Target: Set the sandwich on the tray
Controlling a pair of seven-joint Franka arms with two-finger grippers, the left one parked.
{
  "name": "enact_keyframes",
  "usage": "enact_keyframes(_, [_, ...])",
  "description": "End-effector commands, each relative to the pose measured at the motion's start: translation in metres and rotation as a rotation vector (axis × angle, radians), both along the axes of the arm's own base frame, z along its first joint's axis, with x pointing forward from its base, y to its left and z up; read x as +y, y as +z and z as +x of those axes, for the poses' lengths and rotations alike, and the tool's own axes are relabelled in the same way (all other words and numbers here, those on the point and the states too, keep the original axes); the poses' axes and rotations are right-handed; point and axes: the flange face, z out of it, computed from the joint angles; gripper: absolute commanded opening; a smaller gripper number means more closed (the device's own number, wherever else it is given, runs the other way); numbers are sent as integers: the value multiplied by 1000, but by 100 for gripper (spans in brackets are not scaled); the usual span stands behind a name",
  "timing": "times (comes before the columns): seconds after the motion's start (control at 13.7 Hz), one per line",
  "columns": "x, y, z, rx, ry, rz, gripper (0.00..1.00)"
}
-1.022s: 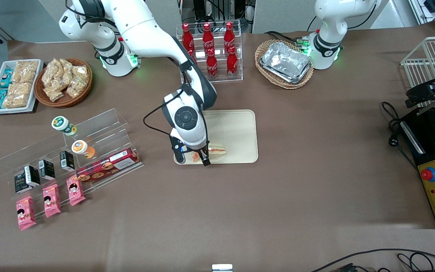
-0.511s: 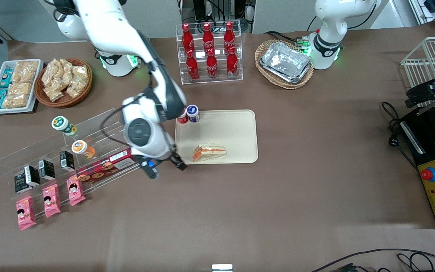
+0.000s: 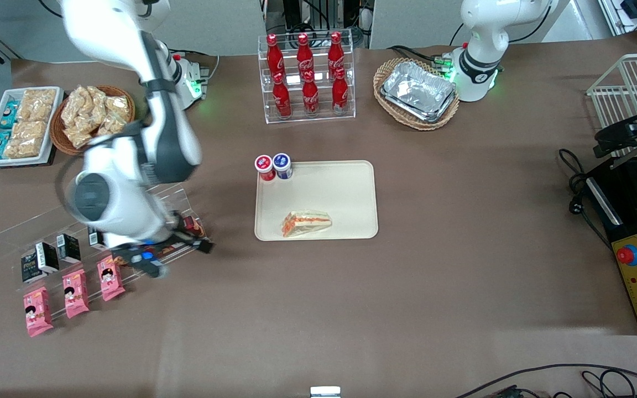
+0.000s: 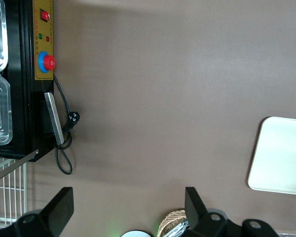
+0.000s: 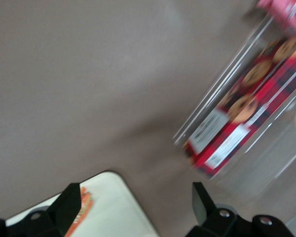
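The sandwich [image 3: 306, 223], a wrapped wedge with an orange-red and green stripe, lies flat on the cream-beige tray [image 3: 335, 188], near the tray's edge nearest the front camera. My gripper [image 3: 180, 258] is open and empty. It hangs over the brown table well off the tray, toward the working arm's end, just in front of the clear acrylic rack [image 3: 147, 188]. The right wrist view shows my gripper [image 5: 135, 205] with its fingers wide apart, one corner of the tray [image 5: 108, 207] and the sandwich's end [image 5: 84, 207]. The tray's edge also shows in the left wrist view [image 4: 281, 158].
Two small bottles, red-capped [image 3: 265, 166] and blue-capped [image 3: 282, 164], stand at the tray's corner. The rack holds a red cookie box [image 5: 237, 123], drink cartons and pink packets [image 3: 75, 293]. Farther back are a cola bottle rack [image 3: 307, 77], a foil-tray basket [image 3: 417, 94] and a snack basket [image 3: 93, 119].
My gripper let go of the sandwich on the tray, then rose and swung away toward the working arm's end, to the acrylic rack. The sandwich stayed on the tray.
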Motion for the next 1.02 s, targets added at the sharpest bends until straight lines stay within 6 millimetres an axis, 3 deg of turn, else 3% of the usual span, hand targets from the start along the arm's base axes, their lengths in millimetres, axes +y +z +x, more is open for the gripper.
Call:
enact_keyframes(0.0, [-73,24,4,6,109,59,100])
enact_keyframes(0.15, [-103,34,5,-9,110,60,100])
enact_keyframes(0.37, [-167,34,6,-10,164,80,100])
enact_keyframes(0.58, [-216,50,1,-37,194,65,100])
enact_keyframes(0.8, [-250,66,-7,-20,168,48,100])
enact_keyframes(0.95, [-263,91,-10,-2,217,36,100])
